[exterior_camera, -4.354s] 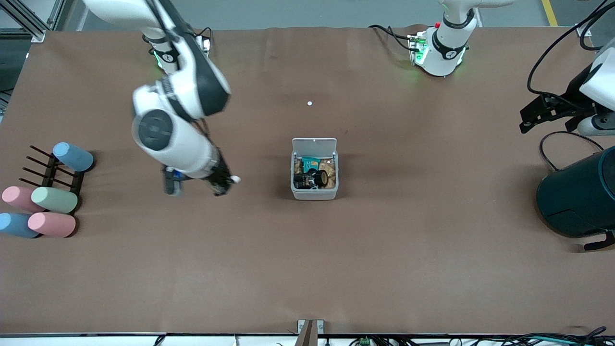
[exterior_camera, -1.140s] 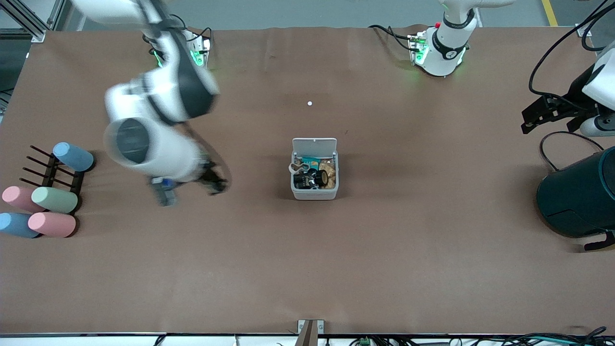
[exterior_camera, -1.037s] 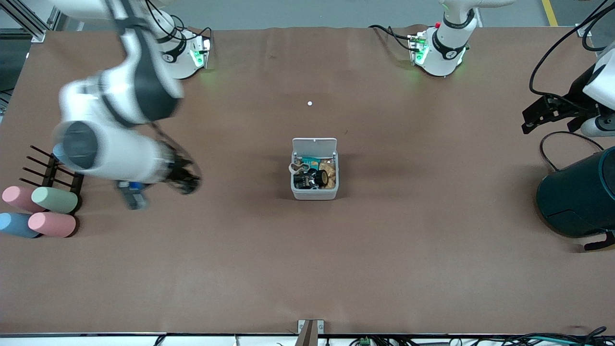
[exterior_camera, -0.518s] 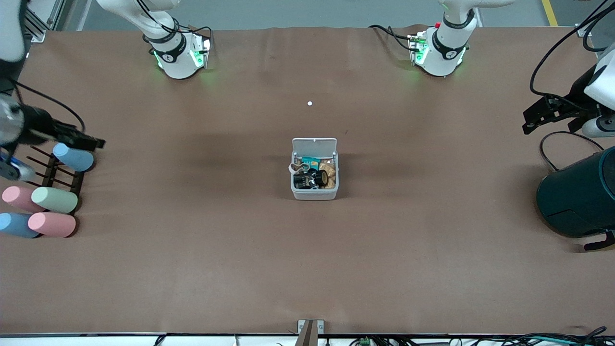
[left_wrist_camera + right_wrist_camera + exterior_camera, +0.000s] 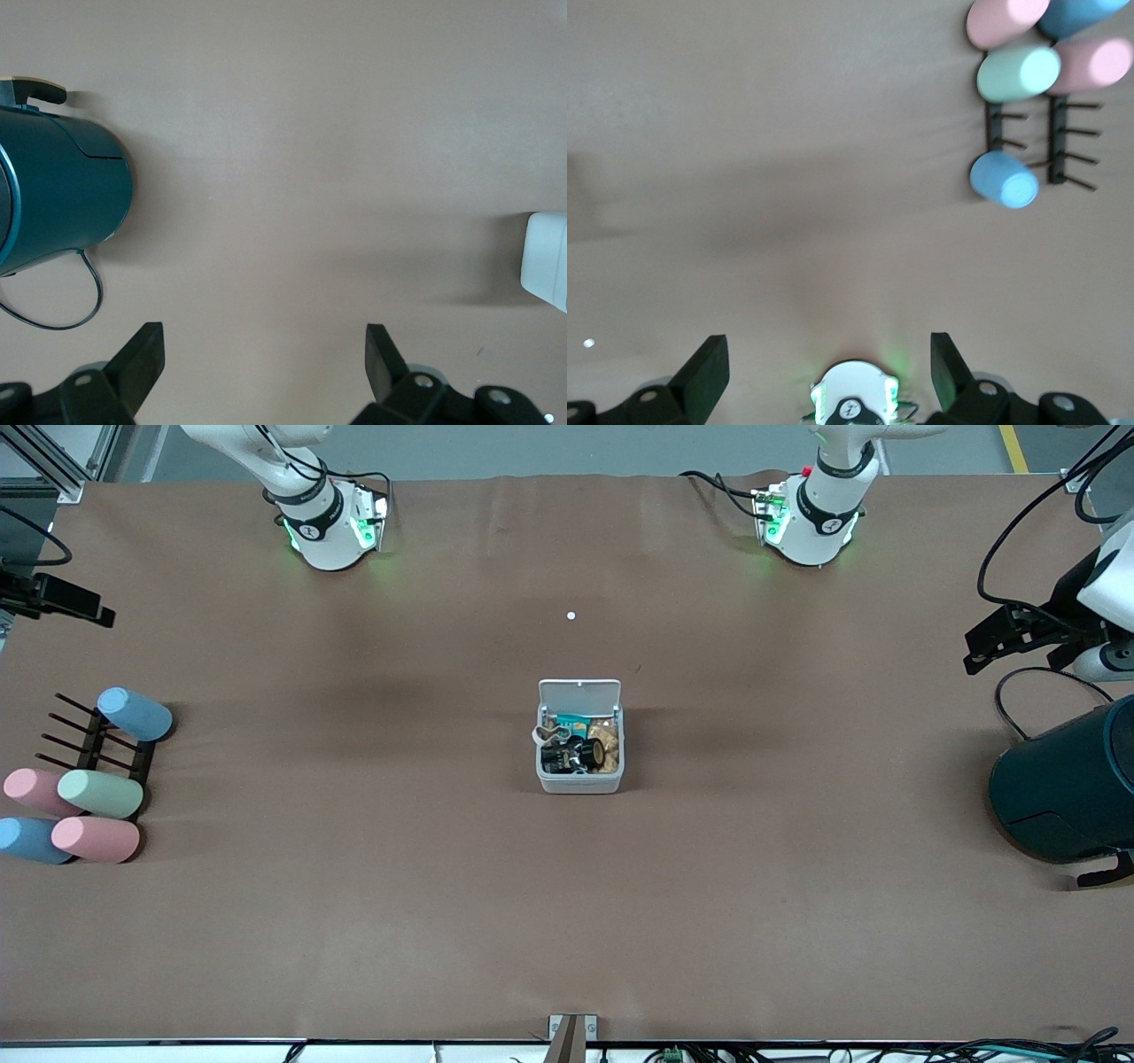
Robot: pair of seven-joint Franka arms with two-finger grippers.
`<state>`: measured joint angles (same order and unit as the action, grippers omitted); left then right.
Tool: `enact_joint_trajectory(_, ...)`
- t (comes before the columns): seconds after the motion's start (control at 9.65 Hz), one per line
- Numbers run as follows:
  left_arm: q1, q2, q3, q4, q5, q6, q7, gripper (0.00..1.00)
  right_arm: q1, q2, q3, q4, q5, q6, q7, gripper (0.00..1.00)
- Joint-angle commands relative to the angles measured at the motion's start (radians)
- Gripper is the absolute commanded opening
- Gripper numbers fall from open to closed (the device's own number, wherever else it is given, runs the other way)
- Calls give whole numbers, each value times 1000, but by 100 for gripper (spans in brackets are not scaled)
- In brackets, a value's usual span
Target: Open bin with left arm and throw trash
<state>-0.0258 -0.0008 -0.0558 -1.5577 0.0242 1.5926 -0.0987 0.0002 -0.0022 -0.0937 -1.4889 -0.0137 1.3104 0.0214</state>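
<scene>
The small white-grey bin (image 5: 579, 783) stands in the middle of the table with its lid (image 5: 579, 690) tipped up and open. Inside lie a black printed packet (image 5: 556, 758), a dark tape roll (image 5: 592, 753) and a white crumpled scrap (image 5: 541, 735), among other wrappers. One corner of the bin shows in the left wrist view (image 5: 547, 270). My left gripper (image 5: 974, 651) hangs open and empty over the left arm's end of the table (image 5: 263, 341). My right gripper (image 5: 84, 607) is open and empty over the table's edge at the right arm's end (image 5: 827, 352).
A large dark teal cylinder (image 5: 1067, 788) with a cable lies at the left arm's end, also in the left wrist view (image 5: 58, 195). Several pastel cylinders (image 5: 99, 794) and a dark peg rack (image 5: 93, 744) sit at the right arm's end (image 5: 1017, 73). A tiny white dot (image 5: 570, 615) lies near the bases.
My right gripper carried a white bit toward the bin; the white scrap now lies in the bin. The right arm has swung away to its end of the table. The left arm stayed put.
</scene>
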Motion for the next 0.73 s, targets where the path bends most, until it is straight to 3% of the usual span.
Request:
enact_joint_trajectory(0.0, 0, 13, 4, 19, -15, -5, 2, 100, 20, 30, 11, 52, -16, 22, -18, 100)
enact_joint_trajectory(0.1, -3, 13, 2, 19, -13, -5, 1, 100, 23, 27, 9, 50, 24, 48, -18, 100)
enact_joint_trajectory(0.62, 0, 13, 2, 19, -15, -5, 7, 100, 29, 25, 11, 59, 27, 43, -15, 100)
